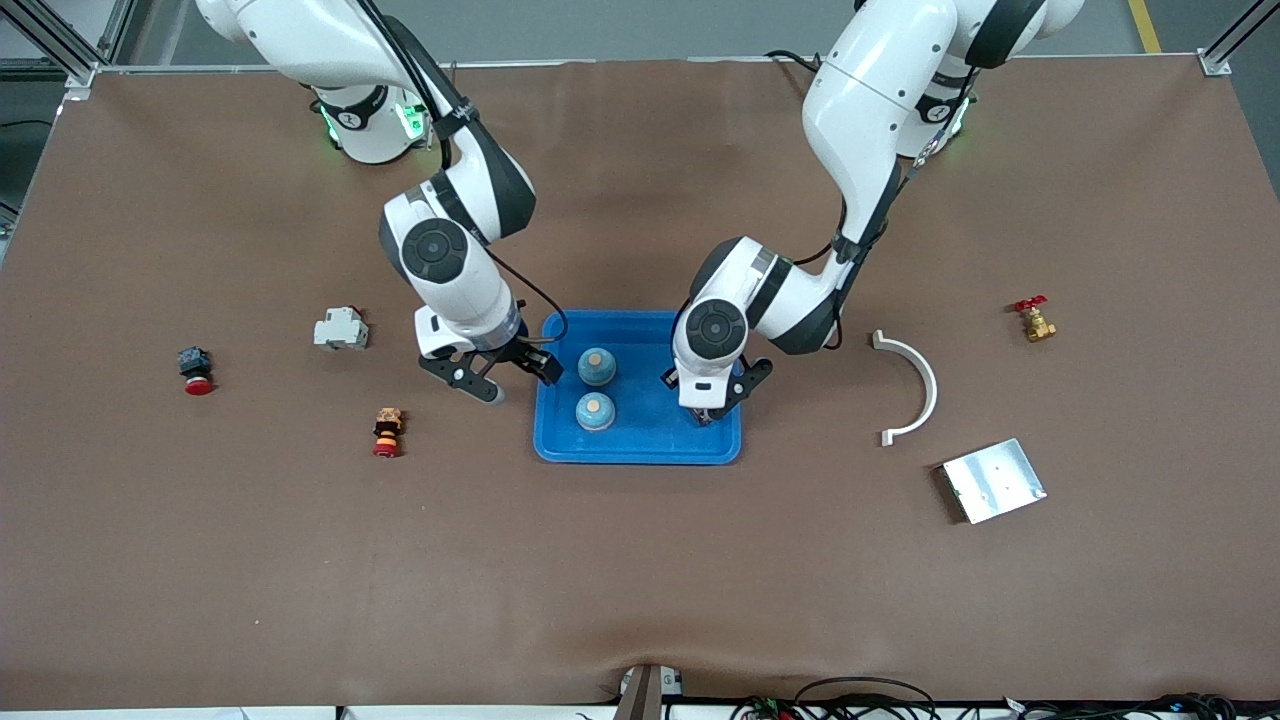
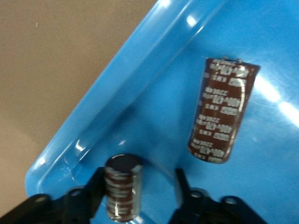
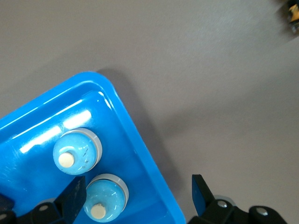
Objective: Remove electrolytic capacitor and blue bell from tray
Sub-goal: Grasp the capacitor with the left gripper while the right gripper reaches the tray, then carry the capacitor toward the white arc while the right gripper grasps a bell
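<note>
Left gripper (image 2: 138, 196), jaws spread, stands over the shallow blue plastic tray (image 2: 117, 93), an upright dark-brown cylindrical capacitor (image 2: 122, 192) between its fingers; a second brown capacitor (image 2: 222, 112) lies flat nearby, its white print partly readable. Right gripper (image 1: 505, 375), open and empty, hovers over the tray's edge beside two blue domed bells (image 3: 77, 151).

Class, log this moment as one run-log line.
left pincer: open, capacitor between fingers, in blue tray | right pincer: open, over tray edge | two bells in tray

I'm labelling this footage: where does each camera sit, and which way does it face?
Front view: high across the table, facing both arms; blue tray central, right gripper and left gripper visible.
Left wrist view: looks down into the tray at two capacitors, one lying, one between its open fingers.
Right wrist view: looks down at the tray's edge, two bells inside; open fingers show.
All three views share the tray.
</note>
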You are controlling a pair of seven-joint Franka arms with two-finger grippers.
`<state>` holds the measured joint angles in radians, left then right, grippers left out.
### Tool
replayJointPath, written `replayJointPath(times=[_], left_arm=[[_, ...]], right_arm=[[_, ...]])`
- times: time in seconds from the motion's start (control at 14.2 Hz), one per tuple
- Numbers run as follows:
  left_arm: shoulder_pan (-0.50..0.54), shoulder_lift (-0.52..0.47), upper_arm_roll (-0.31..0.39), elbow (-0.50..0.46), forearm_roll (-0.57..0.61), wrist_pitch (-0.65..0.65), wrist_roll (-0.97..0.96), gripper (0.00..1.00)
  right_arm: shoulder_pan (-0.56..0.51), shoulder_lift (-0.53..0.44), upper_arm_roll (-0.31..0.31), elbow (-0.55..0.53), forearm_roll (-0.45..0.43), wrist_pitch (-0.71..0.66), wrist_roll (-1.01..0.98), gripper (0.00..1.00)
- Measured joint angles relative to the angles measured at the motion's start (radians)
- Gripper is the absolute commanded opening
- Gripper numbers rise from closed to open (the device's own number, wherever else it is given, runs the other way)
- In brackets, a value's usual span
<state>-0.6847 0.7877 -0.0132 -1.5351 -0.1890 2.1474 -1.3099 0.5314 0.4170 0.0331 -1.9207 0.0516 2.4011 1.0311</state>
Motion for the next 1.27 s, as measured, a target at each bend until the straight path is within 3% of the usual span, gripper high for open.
replayJointPath(times=[0.14,0.85,1.27], left_arm=[[-0.002,0.000,-0.001,0.002,0.000,0.000,-0.003,0.00],[0.011,-0.039,0.008,0.015,0.001,-0.028,-0.007,0.00],[0.096,-0.193,0.017,0.016,0.021,-0.256,0.237,0.00]], right_arm=[[0.010,0.022,0.000,0.013,0.000,0.000,0.013,1.00],[0.084,0.150,0.000,0.109,-0.002,0.000,0.151,1.00],[0.085,0.170,-0.003,0.116,-0.002,0.000,0.159,1.00]])
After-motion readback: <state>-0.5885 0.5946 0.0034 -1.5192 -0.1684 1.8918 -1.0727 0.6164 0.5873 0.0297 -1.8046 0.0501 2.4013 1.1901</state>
